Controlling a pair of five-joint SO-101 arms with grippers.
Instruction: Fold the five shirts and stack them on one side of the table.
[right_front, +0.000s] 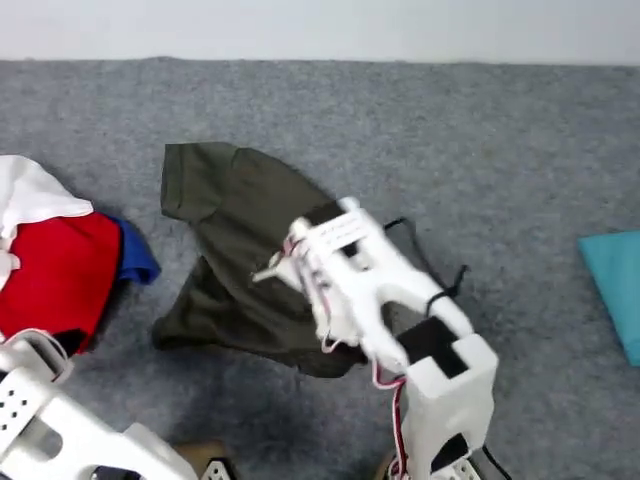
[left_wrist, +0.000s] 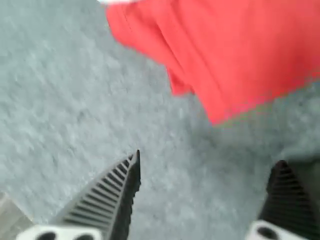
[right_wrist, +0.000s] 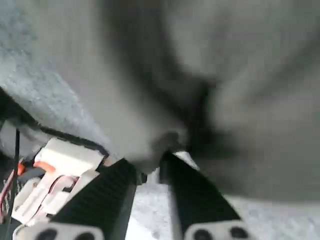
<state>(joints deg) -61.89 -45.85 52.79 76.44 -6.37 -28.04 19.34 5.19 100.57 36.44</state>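
My left claw (left_wrist: 208, 159) is released, its fingers spread wide over the bare grey table (right_front: 480, 130), and the red shirt (left_wrist: 240, 55) lies just past the tips. Low and right of centre in the high frame, my right claw (right_wrist: 152, 161) is clenched on a bunched fold of the olive shirt (right_front: 240, 230). That shirt lies crumpled in the middle of the frame, one sleeve up toward the upper left. At the left edge the red shirt sits in a heap with a white shirt (right_front: 30, 190) on its upper part and a blue shirt (right_front: 135, 255) poking out on its right side. A teal shirt (right_front: 615, 285) lies at the right edge, well apart from the others.
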